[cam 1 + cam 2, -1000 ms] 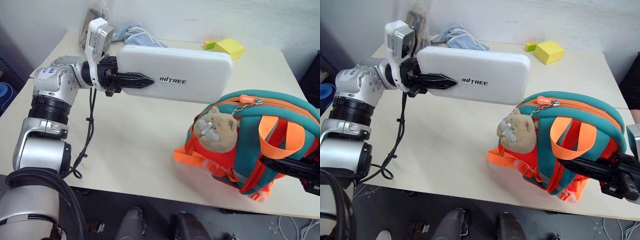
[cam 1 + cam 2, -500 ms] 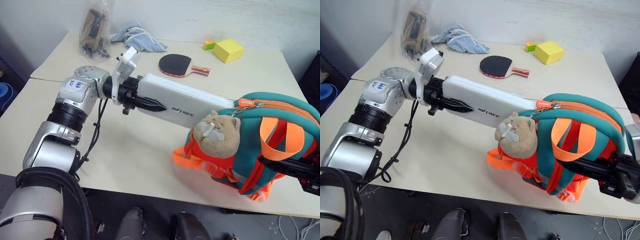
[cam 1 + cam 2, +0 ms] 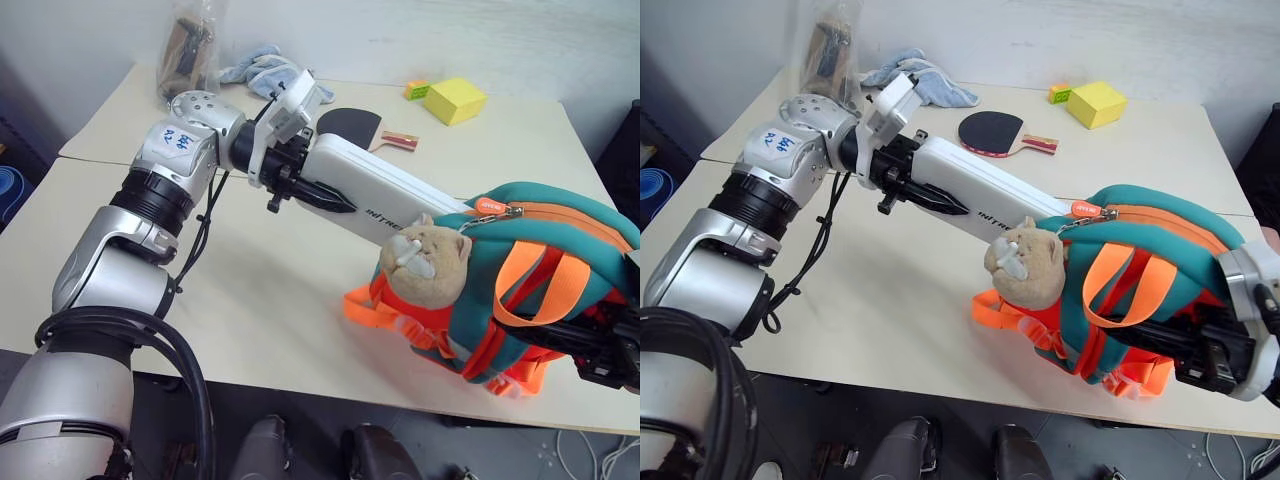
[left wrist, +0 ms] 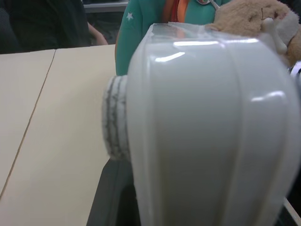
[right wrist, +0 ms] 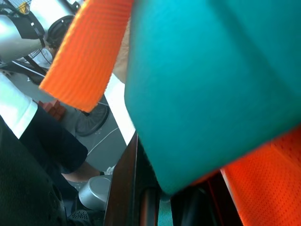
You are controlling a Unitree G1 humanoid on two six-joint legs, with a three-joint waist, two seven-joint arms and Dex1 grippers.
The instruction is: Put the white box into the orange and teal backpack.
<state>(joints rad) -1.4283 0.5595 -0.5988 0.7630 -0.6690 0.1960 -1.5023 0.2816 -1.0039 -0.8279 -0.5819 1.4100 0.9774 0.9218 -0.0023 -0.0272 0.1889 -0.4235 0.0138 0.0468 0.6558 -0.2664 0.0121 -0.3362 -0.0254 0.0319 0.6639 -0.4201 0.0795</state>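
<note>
Tabletop [image 3: 300,290]: left jaws clamp white box [image 3: 385,195]; right jaws grip backpack [image 3: 540,270].

A robot test lab: a plain table [image 3: 300,300] strewn with a paddle [image 3: 998,131], yellow block [image 3: 456,98], rag [image 3: 915,78].

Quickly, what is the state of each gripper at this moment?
Left gripper: shut on the white box.
Right gripper: shut on the orange and teal backpack.
</note>
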